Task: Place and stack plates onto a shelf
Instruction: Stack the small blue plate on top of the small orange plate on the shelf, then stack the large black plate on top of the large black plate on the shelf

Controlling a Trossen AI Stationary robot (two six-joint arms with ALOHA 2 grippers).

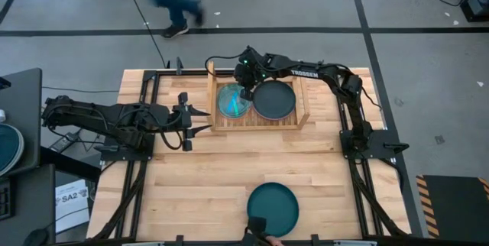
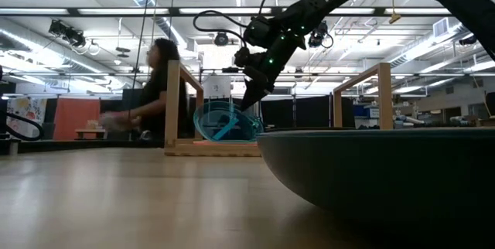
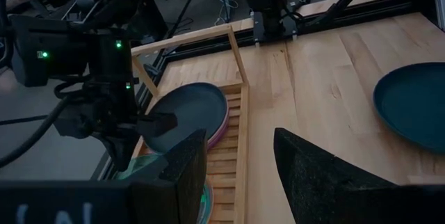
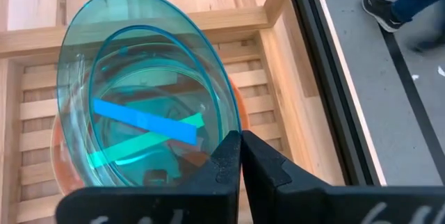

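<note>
The shelf (image 1: 260,123) stands at the table's far middle. In its left half a translucent cyan plate (image 4: 139,113) sits tilted over an orange plate (image 4: 58,165), with my right gripper (image 4: 240,140) shut at its rim. In the right half a dark plate (image 1: 273,99) lies on a pink one (image 3: 222,122). Another dark teal plate (image 1: 273,206) lies flat near the table's front edge. Left of the shelf, my left gripper (image 1: 200,120) hovers open with nothing between its fingers (image 3: 191,165). My right gripper pinches the cyan plate's raised rim (image 4: 225,122) between its two fingertips. The fingers slant down onto it from the shelf's right side. The plate stands tilted (image 2: 227,121), its held edge up and its opposite edge low over the orange plate.
The shelf's two upright side boards (image 2: 175,102) (image 2: 383,94) flank the plates. A person (image 1: 172,1) walks past beyond the table's far edge. Bare tabletop (image 1: 206,185) lies between the shelf and the front plate.
</note>
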